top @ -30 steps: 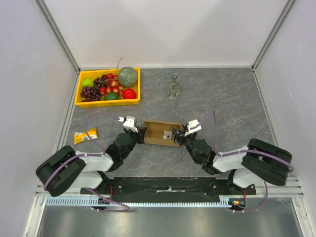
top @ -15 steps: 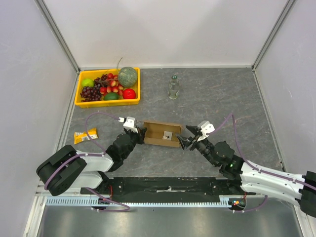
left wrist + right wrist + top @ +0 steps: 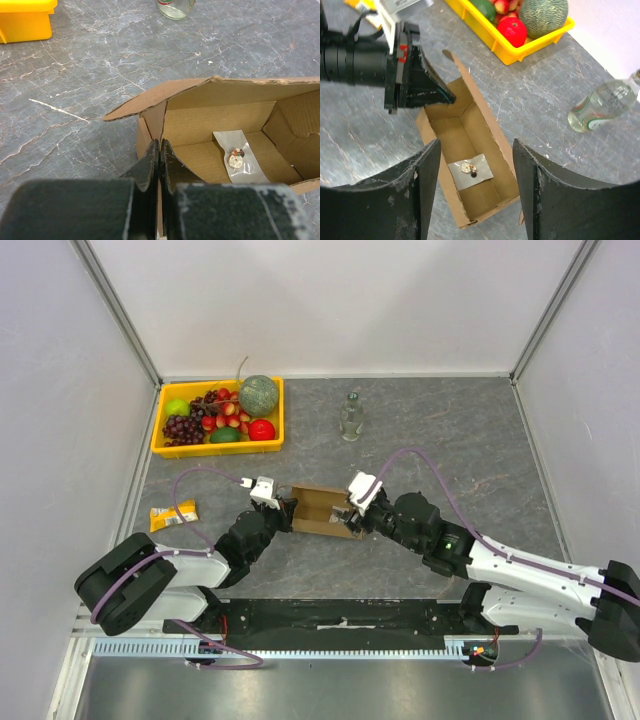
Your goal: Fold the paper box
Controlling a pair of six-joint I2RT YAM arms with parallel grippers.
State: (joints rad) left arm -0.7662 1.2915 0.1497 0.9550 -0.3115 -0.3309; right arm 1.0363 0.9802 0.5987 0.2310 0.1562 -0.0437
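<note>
The paper box [image 3: 318, 504] is a brown cardboard box with its top open, lying between the two arms. A small clear bag [image 3: 239, 158] holding a little round item rests on its floor. My left gripper [image 3: 284, 512] is shut on the box's left end wall [image 3: 154, 117], with the cardboard edge pinched between the fingers [image 3: 150, 162]. A loose flap [image 3: 137, 102] sticks out above that end. My right gripper [image 3: 476, 146] hovers open over the box's [image 3: 451, 131] right half, touching nothing. The left gripper [image 3: 440, 96] also shows in the right wrist view.
A yellow tray [image 3: 216, 448] of fruit stands at the back left. A glass bottle [image 3: 350, 418] stands upright behind the box, also seen as the bottle [image 3: 601, 106] in the right wrist view. A snack packet [image 3: 173, 516] lies at the left edge. White walls enclose the table.
My right arm pulled back to the right, then swung in above the box's right end with its jaws wider apart. The left gripper and the box stayed put.
</note>
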